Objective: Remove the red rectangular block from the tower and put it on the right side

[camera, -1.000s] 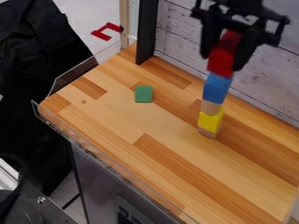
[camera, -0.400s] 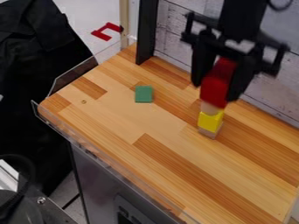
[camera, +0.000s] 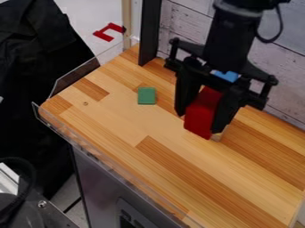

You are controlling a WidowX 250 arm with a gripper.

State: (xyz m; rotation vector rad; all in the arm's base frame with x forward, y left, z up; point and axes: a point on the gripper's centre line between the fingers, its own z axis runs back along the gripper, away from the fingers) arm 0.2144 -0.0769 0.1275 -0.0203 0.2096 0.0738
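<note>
A: Gripper (camera: 199, 122)?
B: Lower in view, shifted toward seven o'clock from its first spot.
A: Red block (camera: 201, 111)?
B: Travels with it, between the fingers. First noted in line with the blue block; now down by the pale foot (camera: 218, 136) of the tower.
A: Blue block (camera: 226, 76)?
B: At red's six o'clock to begin with. Now a patch at its one o'clock, seen through the gripper's frame.
A: Arm (camera: 232, 35)?
B: More of it in from twelve o'clock, cable loop (camera: 280, 26) included.

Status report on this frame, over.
End effector shut on red block, in front of tower. Block off the tower, not yet released. Green block away from both.
</note>
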